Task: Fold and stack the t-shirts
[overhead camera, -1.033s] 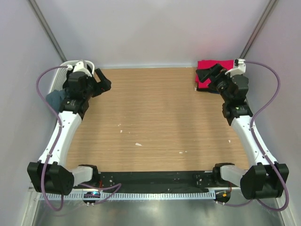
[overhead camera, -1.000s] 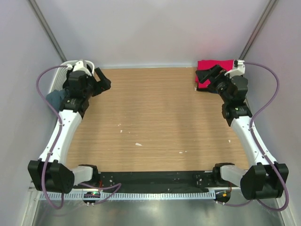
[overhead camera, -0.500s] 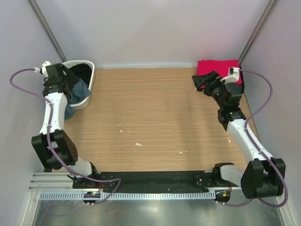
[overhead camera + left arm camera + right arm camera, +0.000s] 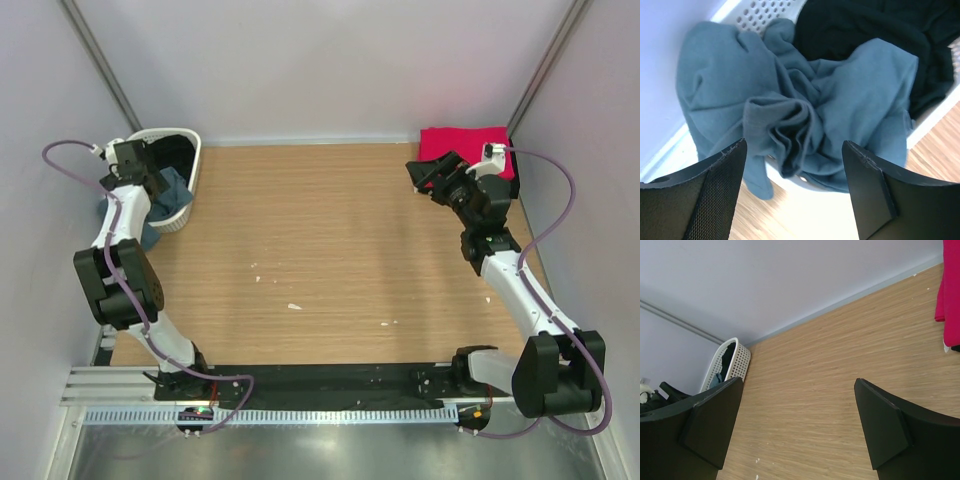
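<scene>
A slate blue-grey t-shirt point(image 4: 790, 100) hangs crumpled over the rim of the white basket point(image 4: 935, 117). A black t-shirt point(image 4: 875, 30) lies inside the basket behind it. My left gripper point(image 4: 795, 200) is open just above the blue-grey shirt, which lies between the jaws without touching them; in the top view the left gripper point(image 4: 152, 178) is at the basket point(image 4: 190, 145). A folded red t-shirt point(image 4: 465, 145) lies in the far right corner. My right gripper point(image 4: 422, 178) is open and empty, just left of the red t-shirt point(image 4: 951, 285).
The wooden table point(image 4: 320, 250) has a few small white crumbs point(image 4: 292, 306) near its middle. Grey walls close in on both sides and the back. The basket point(image 4: 732, 362) stands against the far left wall.
My left arm has swung left from the table to the basket and now hovers over the blue-grey shirt. My right gripper has barely moved.
</scene>
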### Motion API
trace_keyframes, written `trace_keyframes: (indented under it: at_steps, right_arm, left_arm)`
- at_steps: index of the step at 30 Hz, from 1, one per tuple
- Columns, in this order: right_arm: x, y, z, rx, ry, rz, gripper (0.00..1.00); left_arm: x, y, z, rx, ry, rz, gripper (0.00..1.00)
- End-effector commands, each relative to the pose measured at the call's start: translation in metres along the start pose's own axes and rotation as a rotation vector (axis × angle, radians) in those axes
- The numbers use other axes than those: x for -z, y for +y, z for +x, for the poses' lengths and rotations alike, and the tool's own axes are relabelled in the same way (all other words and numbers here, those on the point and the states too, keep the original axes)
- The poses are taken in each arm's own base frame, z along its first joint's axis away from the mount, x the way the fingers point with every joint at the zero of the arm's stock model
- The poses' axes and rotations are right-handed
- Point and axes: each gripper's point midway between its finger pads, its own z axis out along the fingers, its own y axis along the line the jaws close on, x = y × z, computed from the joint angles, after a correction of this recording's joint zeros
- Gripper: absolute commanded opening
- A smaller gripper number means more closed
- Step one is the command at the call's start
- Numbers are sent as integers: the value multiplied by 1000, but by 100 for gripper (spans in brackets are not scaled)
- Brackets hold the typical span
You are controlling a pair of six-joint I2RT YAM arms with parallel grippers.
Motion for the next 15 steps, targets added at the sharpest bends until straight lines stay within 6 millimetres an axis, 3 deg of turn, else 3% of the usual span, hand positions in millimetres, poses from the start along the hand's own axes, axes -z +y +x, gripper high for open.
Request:
trace_keyframes:
  at_steps: [1,4,9,10,11,13,14,15]
  right_arm:
    - [-1,9,-7,25,-26,-35,100]
    - [0,10,-7,20,-28,-34,100]
    - [1,7,-13,37,-49,-3,100]
    - [2,6,-16,41,-58,8,100]
    - [2,5,-17,46,-58,20,100]
    - [4,5,-21,51,-63,34,100]
    - [5,6,-21,48,-65,36,100]
    - [5,6,-23,48,-72,36,100]
  left_arm:
    - [-5,12,-34,10,-94,-44,77]
    - [-17,15,-30,25,-80,-32,74]
    - [-28,1,-26,5,-74,30,63]
    - [-29,0,-30,8,-92,34,57]
    - [-29,0,-34,4,-105,31,42]
    - [-28,0,-40,3,-119,27,21]
    - [-24,-2,-47,17,-132,33,1]
    - [-20,-2,-50,28,-137,42,0]
